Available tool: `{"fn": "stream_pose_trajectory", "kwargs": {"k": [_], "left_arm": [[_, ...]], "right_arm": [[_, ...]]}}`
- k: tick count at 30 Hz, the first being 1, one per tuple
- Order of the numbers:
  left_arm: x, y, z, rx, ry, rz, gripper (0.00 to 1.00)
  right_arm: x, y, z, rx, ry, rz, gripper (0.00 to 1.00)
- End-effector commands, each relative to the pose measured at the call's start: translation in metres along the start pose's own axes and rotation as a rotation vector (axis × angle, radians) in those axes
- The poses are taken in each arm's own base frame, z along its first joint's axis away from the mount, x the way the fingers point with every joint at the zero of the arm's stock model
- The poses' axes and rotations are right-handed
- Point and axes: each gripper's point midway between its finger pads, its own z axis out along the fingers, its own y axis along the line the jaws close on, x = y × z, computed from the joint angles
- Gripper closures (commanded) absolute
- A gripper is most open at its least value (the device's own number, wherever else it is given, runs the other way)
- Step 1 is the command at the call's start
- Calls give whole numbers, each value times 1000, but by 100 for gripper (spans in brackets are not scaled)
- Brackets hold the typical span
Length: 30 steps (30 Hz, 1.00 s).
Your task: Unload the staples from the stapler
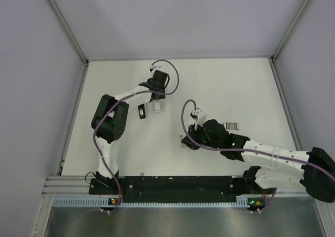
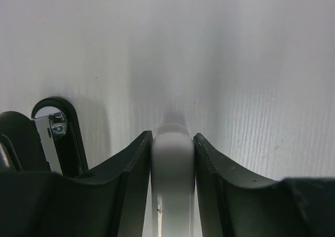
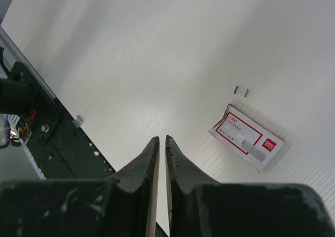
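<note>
My left gripper (image 1: 158,98) is opening around a white rounded stapler part (image 2: 172,158), seen in the top view (image 1: 158,108) as a small white piece on the table. A black stapler part with metal inside (image 2: 55,135) lies just left of it, also in the top view (image 1: 141,112). A silvery-grey staple strip (image 3: 254,149) lies on a red-and-white box (image 3: 238,132). A smaller silvery piece (image 3: 241,91) lies beyond the box. My right gripper (image 3: 162,138) is shut and empty, held above the table left of the box; it also shows in the top view (image 1: 187,142).
A small grey-and-white object (image 1: 230,125) lies on the table behind the right wrist. The black base rail (image 3: 57,143) runs along the near edge. Grey walls (image 1: 42,64) enclose the white table on three sides.
</note>
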Motion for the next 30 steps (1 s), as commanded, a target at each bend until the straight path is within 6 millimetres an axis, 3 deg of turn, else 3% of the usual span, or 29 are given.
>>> {"fn": "stream_pose_trajectory", "kwargs": {"k": [1,5,10,18,25,30], "left_arm": [[18,-4,-8,42,55,-10,57],[11,-3,-15,49,33,-14,54],[-12,3,-36,40,-26,-14,51],[-60,17,-100,64,-156,-31,47],[-65,36,-155,87,-189,-74,45],[-63,46,-210,183,-229,-120,43]], "right_arm": [[-11,18,-3,-53,-24,-1,86],[-10,16,-5,-37,-10,-17,68],[-14,14,-10,-18,4,-64,60],[-20,28,-12,-73,44,-152,50],[-5,51,-9,-198,113,-248,46],[9,74,-6,-277,171,-340,42]]}}
